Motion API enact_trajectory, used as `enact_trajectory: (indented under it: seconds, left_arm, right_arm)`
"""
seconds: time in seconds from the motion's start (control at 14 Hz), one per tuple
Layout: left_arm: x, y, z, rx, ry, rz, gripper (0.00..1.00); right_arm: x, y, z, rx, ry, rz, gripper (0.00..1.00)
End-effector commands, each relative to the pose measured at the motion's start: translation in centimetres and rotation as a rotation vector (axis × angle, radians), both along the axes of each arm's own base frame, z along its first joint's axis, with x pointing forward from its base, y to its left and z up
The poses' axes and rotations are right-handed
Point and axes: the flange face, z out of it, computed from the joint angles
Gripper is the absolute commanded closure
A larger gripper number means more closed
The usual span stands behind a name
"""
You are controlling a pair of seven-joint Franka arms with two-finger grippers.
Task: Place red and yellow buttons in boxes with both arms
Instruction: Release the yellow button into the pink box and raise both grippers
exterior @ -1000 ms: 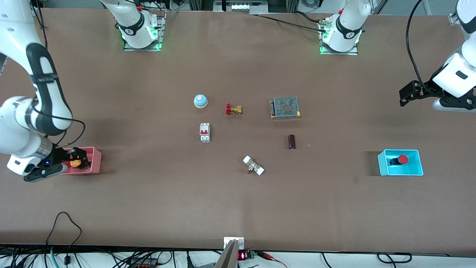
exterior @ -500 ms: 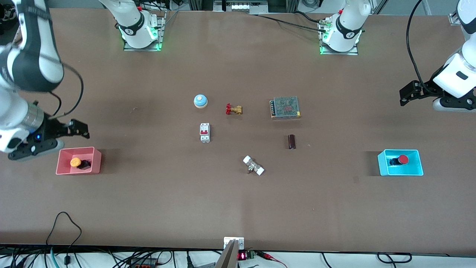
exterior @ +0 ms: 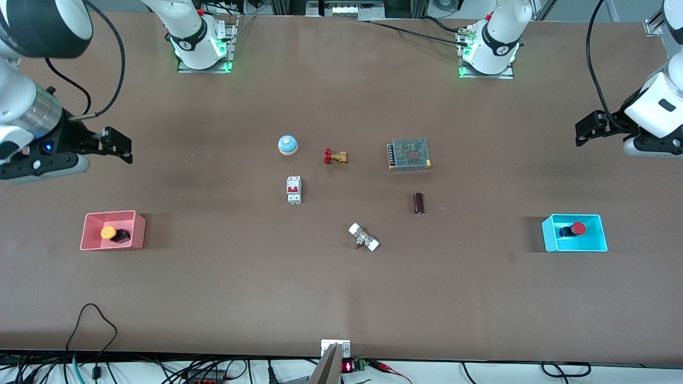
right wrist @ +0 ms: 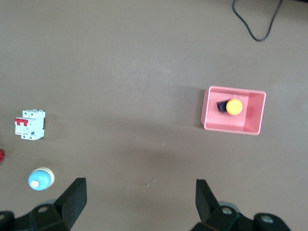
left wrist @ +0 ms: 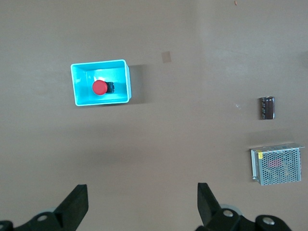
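The orange-yellow button [exterior: 109, 233] lies in the pink box [exterior: 136, 231] at the right arm's end of the table; both show in the right wrist view, button [right wrist: 234, 107] and box [right wrist: 210, 113]. The red button [exterior: 578, 229] lies in the cyan box [exterior: 600, 234] at the left arm's end; both show in the left wrist view, button [left wrist: 99, 87] and box [left wrist: 121, 79]. My right gripper [exterior: 118, 145] is open and empty, high above the table, apart from the pink box. My left gripper [exterior: 587, 129] is open and empty, high above the table, apart from the cyan box.
Mid-table lie a blue-white dome [exterior: 287, 144], a red-handled brass valve [exterior: 335, 157], a white circuit breaker [exterior: 294, 190], a metal power supply [exterior: 409, 154], a dark cylinder [exterior: 419, 203] and a white-ended fitting [exterior: 364, 237]. Cables hang along the table's near edge.
My right gripper has risen out of the pink box, leaving the orange-yellow button in it, and kept climbing. My left gripper has barely moved.
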Motion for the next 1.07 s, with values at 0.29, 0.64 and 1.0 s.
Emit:
enact_trajectory:
  seconds: [0.29, 0.64, 1.0]
  left_arm:
    - [0.50, -0.02, 0.45, -0.020, 0.013, -0.002, 0.00]
    - [0.46, 0.15, 0.54, -0.020, 0.011, 0.003, 0.00]
    - [0.33, 0.41, 0.75, -0.020, 0.016, 0.006, 0.00]
  right_arm:
    - [-0.85, 1.30, 0.15, -0.010, 0.008, -0.031, 0.00]
    - [-0.66, 1.53, 0.44, -0.011, 0.003, -0.032, 0.00]
    - [-0.38, 1.50, 0.10, -0.013, 0.009, -0.026, 0.00]
